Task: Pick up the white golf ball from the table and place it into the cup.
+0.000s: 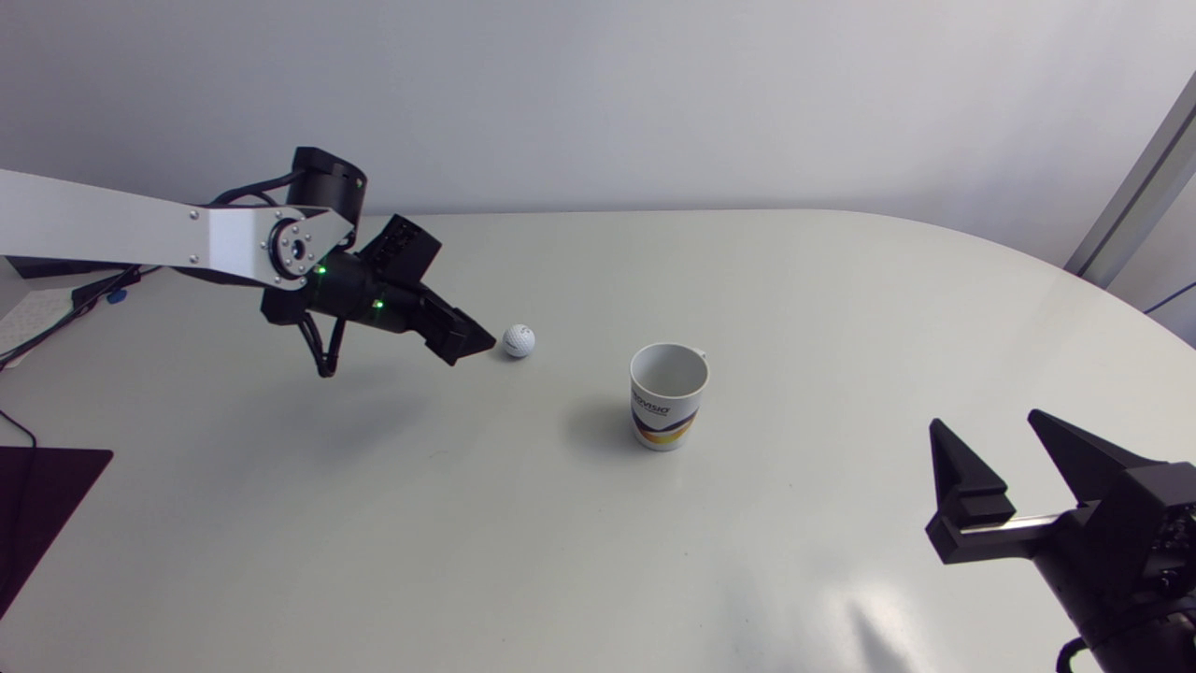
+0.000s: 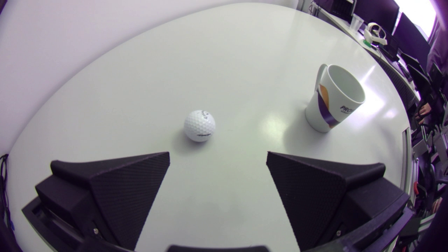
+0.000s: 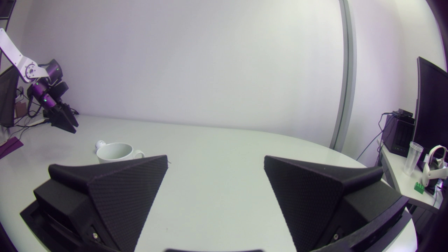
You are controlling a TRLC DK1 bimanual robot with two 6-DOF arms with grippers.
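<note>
Here, a broad, pale grey-white table (image 1: 598,561) with a rounded far edge is carrying everything.

The left arm (image 1: 140,234), a silver-grey link with black joints, is coming in from the left edge and angling down toward the table's middle. Its matte black left gripper (image 1: 472,344) is hanging low over the surface, tips pointing at the ball. In the left wrist view its jaws are standing spread wide.

The right arm (image 1: 1121,551), black, is sitting low at the near right corner. The right gripper (image 1: 988,422) is pointing across the table, jaws likewise spread wide apart.

A white ceramic cup (image 1: 668,397) with a purple-and-orange band is standing upright near the table's middle, mouth facing up, handle turned toward the far edge.

A small white dimpled golf ball (image 1: 519,340) is lying on the table, apart from the cup, between it and the left gripper's tips. In the left wrist view the ball (image 2: 199,126) is sitting just ahead of the gap between the two fingers, touching neither, with the cup (image 2: 334,99) farther off to one side.
</note>
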